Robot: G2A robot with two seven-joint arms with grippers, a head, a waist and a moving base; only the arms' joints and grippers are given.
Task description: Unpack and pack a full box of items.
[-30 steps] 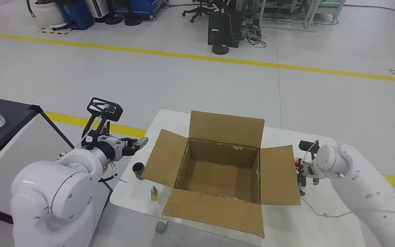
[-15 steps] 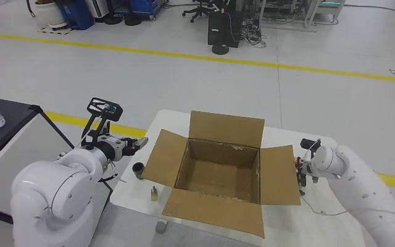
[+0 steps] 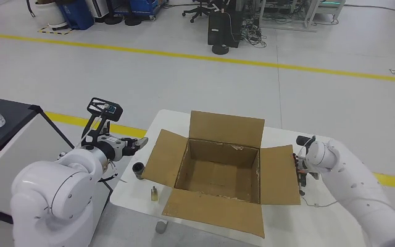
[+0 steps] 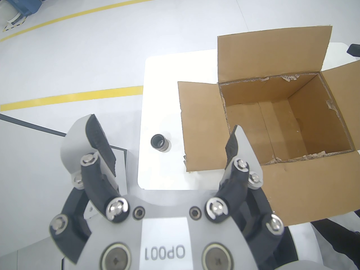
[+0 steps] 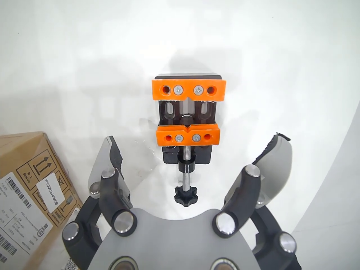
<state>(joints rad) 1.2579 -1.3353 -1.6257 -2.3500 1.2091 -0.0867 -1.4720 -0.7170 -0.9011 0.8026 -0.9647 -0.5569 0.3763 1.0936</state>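
An open cardboard box (image 3: 217,171) stands in the middle of the white table (image 3: 174,121), flaps spread, its inside (image 4: 284,125) bare. Over the table's right end my right gripper (image 5: 194,141) hangs open just above a small black vise with orange jaws (image 5: 188,120); its fingers stand either side of the vise's screw handle, not touching it. My left gripper (image 4: 164,129) is open and holds nothing, off the table's left edge, pointing toward a short black cylinder (image 4: 159,142) that stands beside the box's left flap.
A small bottle (image 3: 153,194) stands near the table's front left edge, close to the black cylinder (image 3: 138,169). The box's labelled right flap (image 5: 31,186) lies close beside my right gripper. A dark cabinet top (image 3: 18,120) sits left of the table.
My right arm has shifted a little toward the box, over the vise. The left arm, the box and the small items have not moved.
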